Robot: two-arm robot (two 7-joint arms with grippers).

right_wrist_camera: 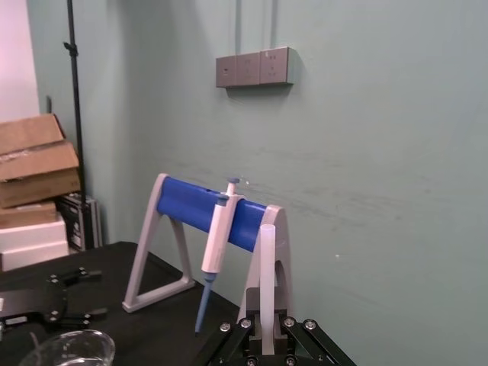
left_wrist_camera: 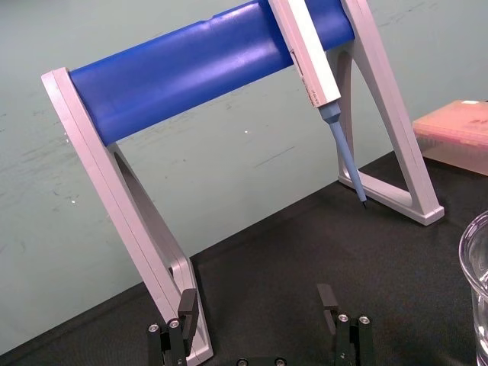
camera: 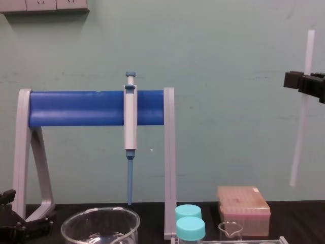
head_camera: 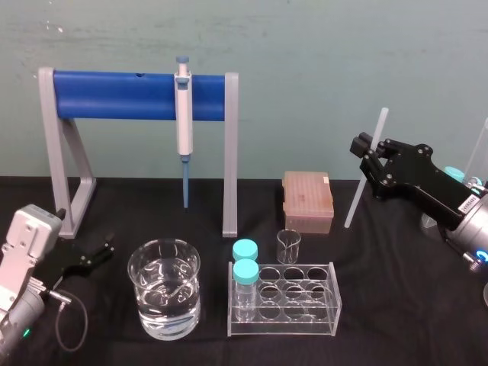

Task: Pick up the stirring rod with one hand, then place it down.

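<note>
Nearest me, the water-filled glass beaker point(head_camera: 164, 301) and the clear tube rack point(head_camera: 334, 301) stand on the black table point(head_camera: 396, 305). I find the left gripper point(left_wrist_camera: 257, 305) low beside the pipette stand point(head_camera: 65, 183), its fingers apart and empty. The right gripper point(head_camera: 367, 158) is clamped on the stirring rod point(head_camera: 356, 202). I note the rod is near-upright, with its lower end clear of the table beside the tip box point(head_camera: 308, 200).

My right gripper point(head_camera: 368, 156) is black; the stirring rod point(head_camera: 357, 197) in it is translucent white. The stand point(head_camera: 114, 107) has grey legs and a blue crossbar, and the pipette point(head_camera: 184, 114) on it is grey-white with a blue tip.
</note>
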